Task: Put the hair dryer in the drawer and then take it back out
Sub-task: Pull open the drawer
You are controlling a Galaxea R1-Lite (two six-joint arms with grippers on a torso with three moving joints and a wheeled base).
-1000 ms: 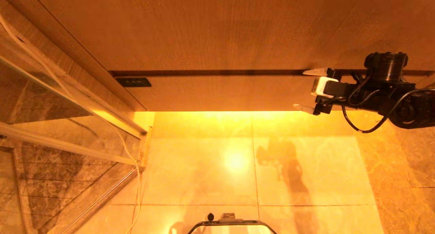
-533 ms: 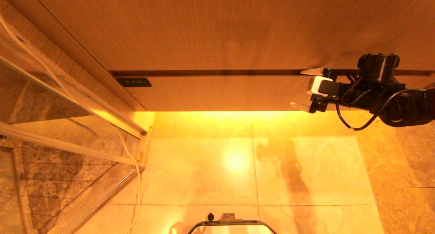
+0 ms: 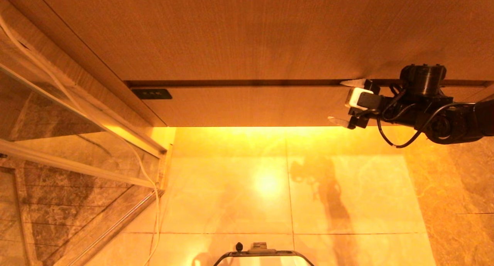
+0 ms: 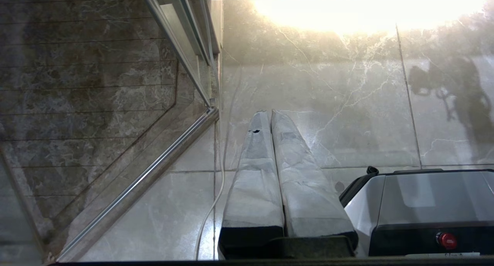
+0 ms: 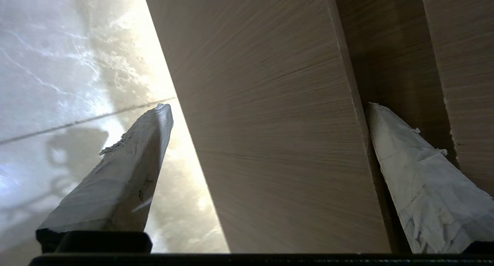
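The right claw (image 3: 341, 102), fully spread and empty, straddled the closed drawer (image 3: 247, 105) front, hair dryer nowhere in view; with one fingertip (image 5: 389, 142) barely in the top gap, a pull could slip off.

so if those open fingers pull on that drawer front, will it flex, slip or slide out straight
The drawer front is a thick wood-grain board, so it probably won't flex. It is flat and handleless, so the right gripper, its fingers straddling it, may slip. It is wide and the grip sits somewhat right of its middle, so it could rack slightly.
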